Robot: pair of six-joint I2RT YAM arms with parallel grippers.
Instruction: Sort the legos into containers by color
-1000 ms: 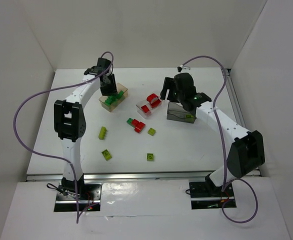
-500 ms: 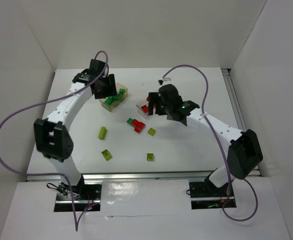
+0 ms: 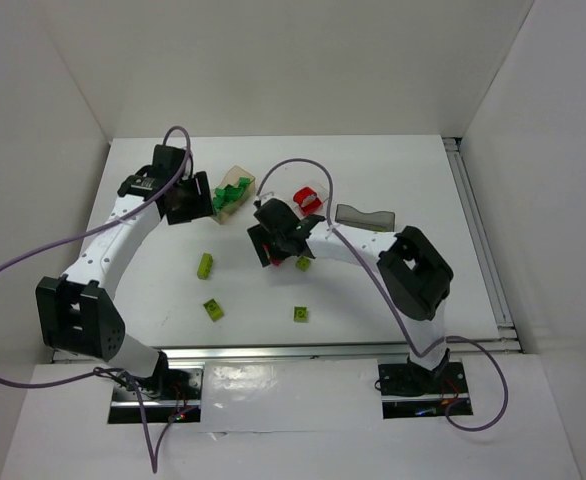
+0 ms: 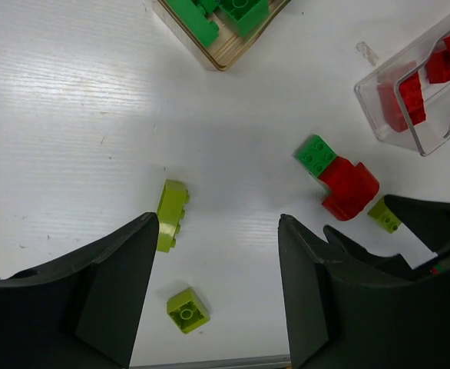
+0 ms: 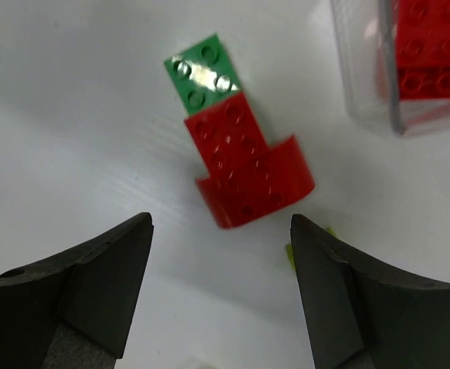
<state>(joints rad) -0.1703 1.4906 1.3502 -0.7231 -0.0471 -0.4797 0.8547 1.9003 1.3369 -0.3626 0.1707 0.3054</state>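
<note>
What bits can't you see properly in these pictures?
Top view: the right gripper covers most of the red brick and green brick.
Top view: the grey tray is too small and dark to show its contents.
Left wrist view: the tan tray is cut off by the top edge.
Right wrist view: a yellow-green brick is only a sliver beside the finger.

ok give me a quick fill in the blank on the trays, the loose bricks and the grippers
The tan wood-coloured tray holds only ___ bricks. The clear plastic tray holds ___ bricks. The top view shows ___ small yellow-green bricks lying outside the trays. The left gripper and the right gripper are both ___.
Missing words: green, red, four, open.
</note>
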